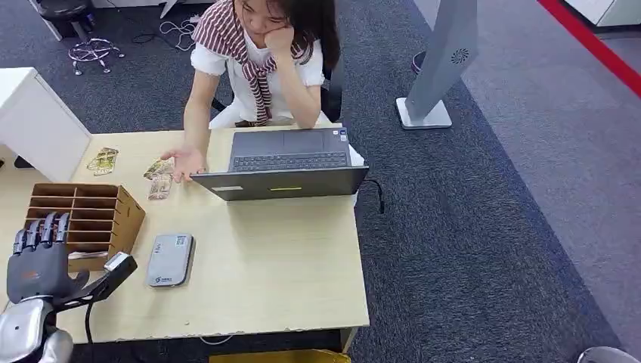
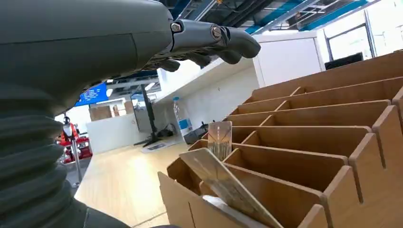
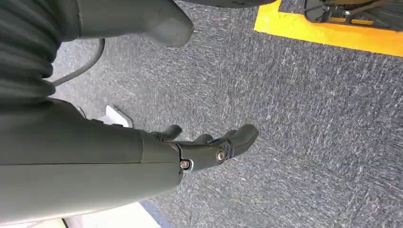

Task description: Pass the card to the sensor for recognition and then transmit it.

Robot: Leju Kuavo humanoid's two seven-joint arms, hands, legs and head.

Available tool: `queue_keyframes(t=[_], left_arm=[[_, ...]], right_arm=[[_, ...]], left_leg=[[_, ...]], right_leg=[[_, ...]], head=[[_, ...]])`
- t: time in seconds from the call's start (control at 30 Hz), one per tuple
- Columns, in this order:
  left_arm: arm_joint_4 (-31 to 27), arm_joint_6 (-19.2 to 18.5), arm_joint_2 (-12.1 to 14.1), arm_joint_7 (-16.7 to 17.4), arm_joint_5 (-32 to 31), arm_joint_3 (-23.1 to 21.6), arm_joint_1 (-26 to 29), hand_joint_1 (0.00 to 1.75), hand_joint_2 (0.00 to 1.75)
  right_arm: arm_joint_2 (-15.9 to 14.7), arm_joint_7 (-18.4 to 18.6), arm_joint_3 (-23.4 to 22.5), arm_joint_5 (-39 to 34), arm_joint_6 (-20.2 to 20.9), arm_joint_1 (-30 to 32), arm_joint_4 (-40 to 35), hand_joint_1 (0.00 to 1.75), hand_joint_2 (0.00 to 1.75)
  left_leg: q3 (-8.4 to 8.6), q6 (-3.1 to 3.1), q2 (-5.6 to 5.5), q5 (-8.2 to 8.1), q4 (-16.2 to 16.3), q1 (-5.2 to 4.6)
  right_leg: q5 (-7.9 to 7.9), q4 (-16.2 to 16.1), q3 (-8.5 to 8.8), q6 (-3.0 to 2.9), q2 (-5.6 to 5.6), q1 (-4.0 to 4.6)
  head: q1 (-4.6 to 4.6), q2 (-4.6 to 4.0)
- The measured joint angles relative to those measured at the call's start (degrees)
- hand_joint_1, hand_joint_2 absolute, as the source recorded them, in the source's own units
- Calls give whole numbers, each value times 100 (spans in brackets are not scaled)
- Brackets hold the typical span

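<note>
My left hand hangs over the wooden slot rack, fingers spread, holding nothing. Two cards stand in its near slots. The grey sensor sits just beside the rack; its label is too small to read. Right hand dangles over carpet, fingers apart, empty. One laptop, one person behind it, three loose cards by their hand.

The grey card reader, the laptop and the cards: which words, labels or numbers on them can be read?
None can be read.
Card reader: a white label and a small logo, too small.
Laptop: a yellow-green mark and a pale sticker, blurred.
Cards on the table: printed pattern, no legible text.
Card in the wooden organizer: markings blurred.
</note>
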Motion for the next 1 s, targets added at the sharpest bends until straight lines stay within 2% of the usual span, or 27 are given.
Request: queue_keyframes(t=[0.4, 1.0], left_arm=[[61, -63, 0, -7, -42, 0, -157, 0, 175], [461, -240, 15, 2, -52, -2, -341, 0, 175]], right_arm=[[-2, 7, 11, 7, 2, 0, 0, 0, 175], [-11, 9, 20, 13, 2, 0, 0, 0, 175]], left_leg=[[0, 0, 0, 0, 0, 0], [0, 0, 0, 0, 0, 0]], right_leg=[[0, 0, 0, 0, 1, 0], [0, 0, 0, 0, 1, 0]], head=[[0, 0], [0, 0]])
